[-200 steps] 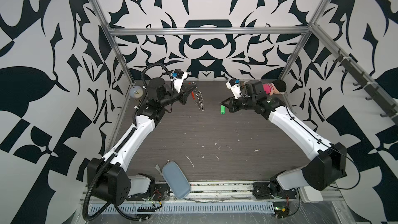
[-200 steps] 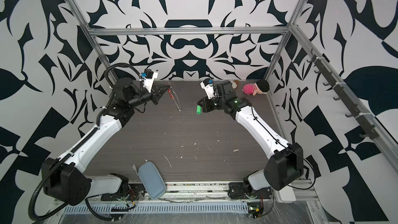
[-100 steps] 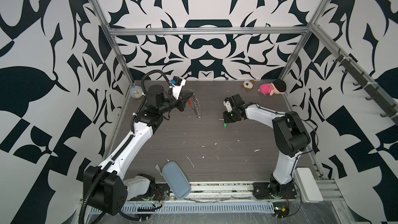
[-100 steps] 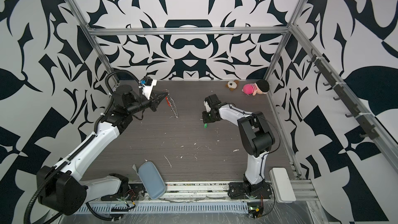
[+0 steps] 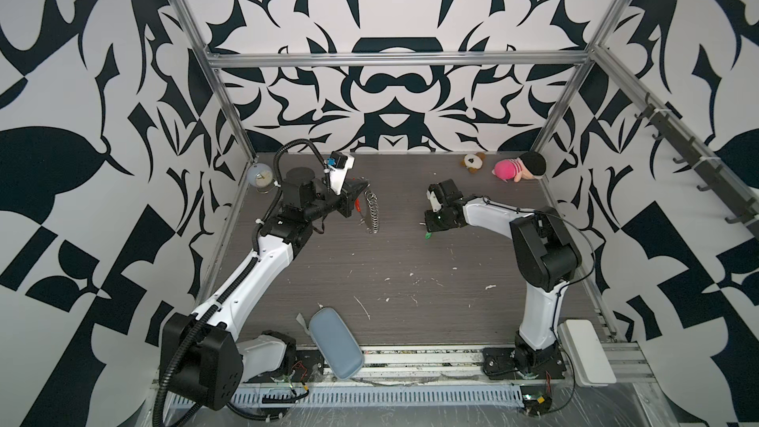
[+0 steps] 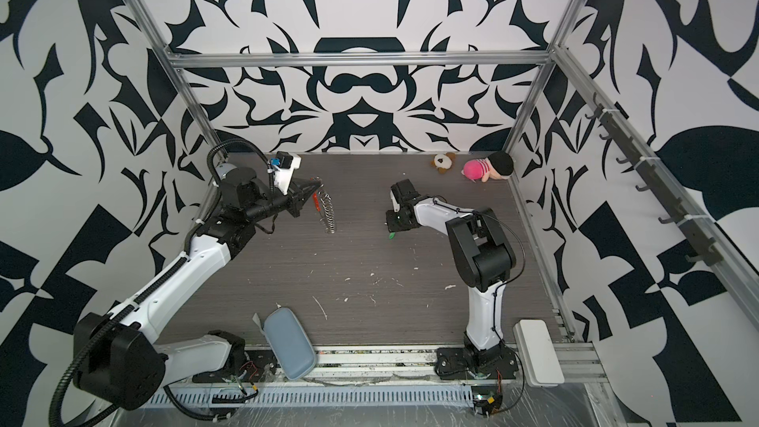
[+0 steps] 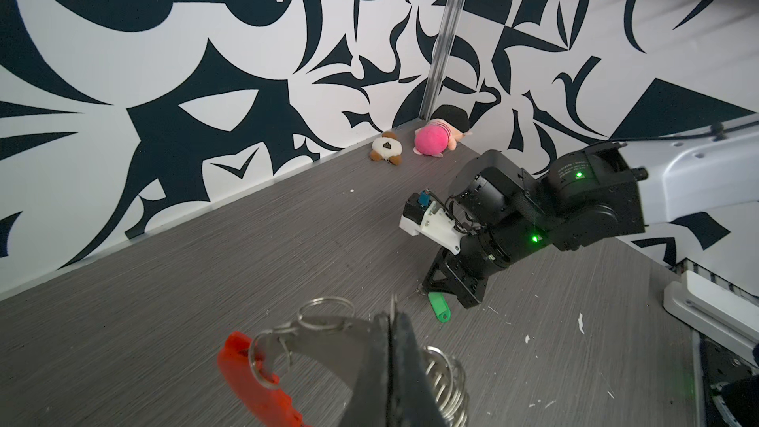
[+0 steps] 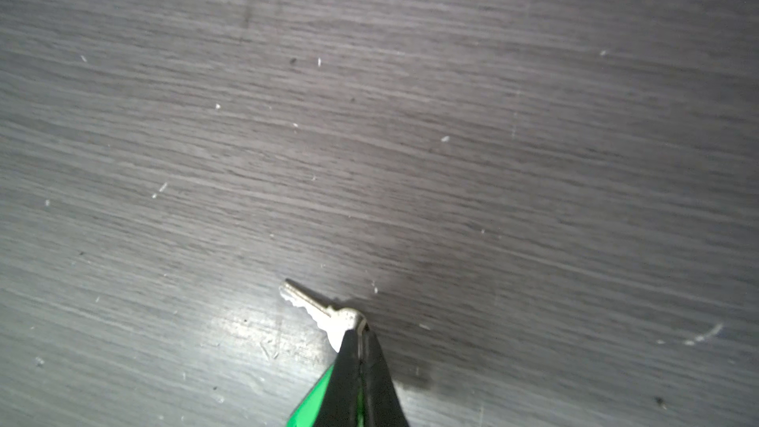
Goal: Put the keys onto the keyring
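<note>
Right pincer [image 8: 360,334] dropped to the woodgrain table [image 8: 410,117], pinching keys [image 8: 316,310]; left pincer [image 7: 393,318] clamps metal keyring [image 5: 371,213].

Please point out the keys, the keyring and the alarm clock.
keys [image 8: 306,301]: right wrist view, silver blade.
keyring [image 7: 256,394]: left wrist view, red bar.
alarm clock [image 5: 259,176]: in a top view, pale face.

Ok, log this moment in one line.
left gripper: shut on keyring | right gripper: shut on keys at tabletop | keys off keyring

Readable text: none found.
Right arm housing [image 7: 575,166]: small white print seen, too blurred to be read.
Clock dial [image 5: 263,177]: numerals too small to be read.
</note>
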Available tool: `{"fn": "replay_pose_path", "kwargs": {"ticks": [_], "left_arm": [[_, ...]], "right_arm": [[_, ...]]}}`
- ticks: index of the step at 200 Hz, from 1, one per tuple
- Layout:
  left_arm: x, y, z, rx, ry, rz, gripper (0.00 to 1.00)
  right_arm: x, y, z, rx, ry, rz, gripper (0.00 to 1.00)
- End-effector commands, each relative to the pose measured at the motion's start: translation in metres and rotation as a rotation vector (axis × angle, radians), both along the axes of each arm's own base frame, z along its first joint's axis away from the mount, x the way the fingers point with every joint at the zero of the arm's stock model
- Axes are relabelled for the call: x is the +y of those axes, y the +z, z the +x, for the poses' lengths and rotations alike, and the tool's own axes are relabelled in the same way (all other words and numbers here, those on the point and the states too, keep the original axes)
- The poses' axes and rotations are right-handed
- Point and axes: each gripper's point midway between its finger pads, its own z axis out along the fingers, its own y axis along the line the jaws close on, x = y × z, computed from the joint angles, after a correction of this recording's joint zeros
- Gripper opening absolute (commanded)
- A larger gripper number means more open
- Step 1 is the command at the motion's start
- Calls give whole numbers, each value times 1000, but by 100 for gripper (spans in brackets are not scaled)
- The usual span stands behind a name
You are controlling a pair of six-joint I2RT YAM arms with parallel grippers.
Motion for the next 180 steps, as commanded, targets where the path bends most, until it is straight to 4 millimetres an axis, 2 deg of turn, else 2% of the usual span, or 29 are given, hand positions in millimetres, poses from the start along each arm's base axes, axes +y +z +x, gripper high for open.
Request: {"fn": "replay_pose_path", "kwargs": {"ticks": [1, 46, 74, 117, 153, 180], "left_arm": [[-2, 12, 4, -41, -8, -25, 0], [-2, 11, 4, -42, -9, -29, 0], [-2, 10, 4, -43, -9, -31, 0], [-3, 9, 5, -37, -12, -36, 0], [-4, 10, 6, -36, -14, -34, 0], [-3, 10, 5, -36, -12, -35, 0]], "right_arm": [[0, 14, 4, -32, -10, 2, 15], [-2, 25, 3, -45, -8, 1, 28], [-7, 32, -2, -57, -4, -25, 30], [-9, 31, -13, -63, 14, -59, 30], [-7, 29, -11, -57, 32, -73, 20], [-4, 27, -9, -45, 39, -79, 18]]}}
